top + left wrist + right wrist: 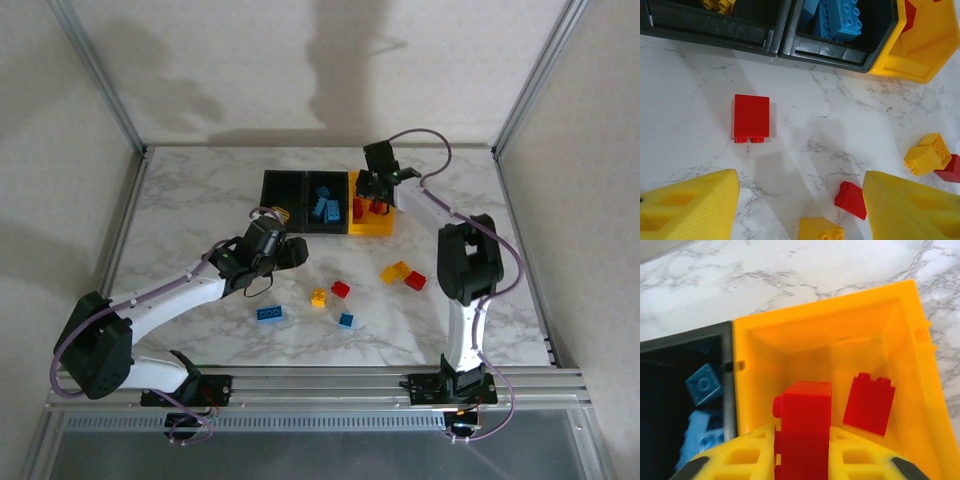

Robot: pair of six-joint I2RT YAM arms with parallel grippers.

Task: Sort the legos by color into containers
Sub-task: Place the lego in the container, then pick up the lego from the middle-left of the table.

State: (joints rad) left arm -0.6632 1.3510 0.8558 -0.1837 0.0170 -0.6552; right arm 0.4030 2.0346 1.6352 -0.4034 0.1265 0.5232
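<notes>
Your right gripper [802, 457] is clamped on a red brick [806, 425] over the yellow bin [880, 320]. A second red brick [869, 402] lies inside that bin. Your left gripper [800, 182] has its jaws apart and empty, on the near side of the yellow bin and to its left. A loose red brick [751, 118] lies on the marble just ahead of its fingers.

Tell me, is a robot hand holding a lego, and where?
The right hand pinches a red lego by its two sides, over the yellow bin. The left hand holds nothing.
</notes>
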